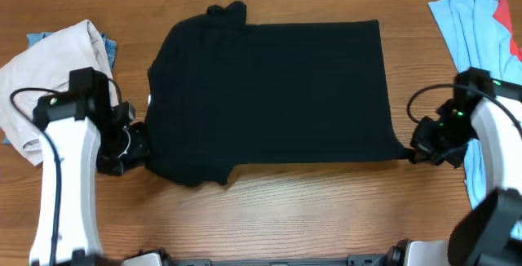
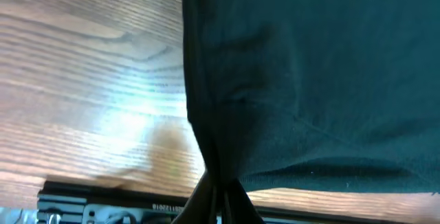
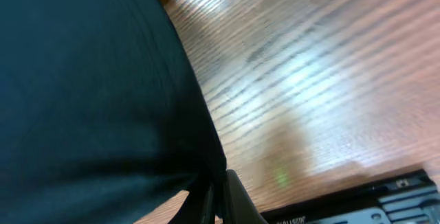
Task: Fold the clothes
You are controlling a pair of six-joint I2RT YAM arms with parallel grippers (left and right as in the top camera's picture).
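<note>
1. Wood-grain table (image 1: 285,217) under everything. The black shirt (image 1: 269,95) is spread across the middle, mostly flat. Beige trousers (image 1: 49,70) are heaped out at 9 o'clock and a blue tee (image 1: 473,29) hangs around 2 o'clock, both clear of the shirt.
2. Biggest worry imo is slip. Each pinch looks like it's only on a thin bit of hem right at a corner, so if the arms lift fast or pull apart, one corner could pop out and the fold flops.
3. If one side rises or travels ahead of the other, I'd expect the near edge to land crooked over the far edge.
4. There's a bunched lump at the shirt's 11 o'clock and a rumpled bit at 7 o'clock. Folding over those would probably trap wrinkles inside.
5. The left arm sits close to the trousers, so a wide swing might snag or drag them.
6. Left gripper (image 1: 140,148) is at the shirt's 8 o'clock corner. The left wrist view shows its jaws clamped together with black fabric gathered into them.
7. Right gripper (image 1: 414,152) is at the 4 o'clock corner. Same deal: jaws closed tight on the shirt edge, with bare wood beside it.
</note>
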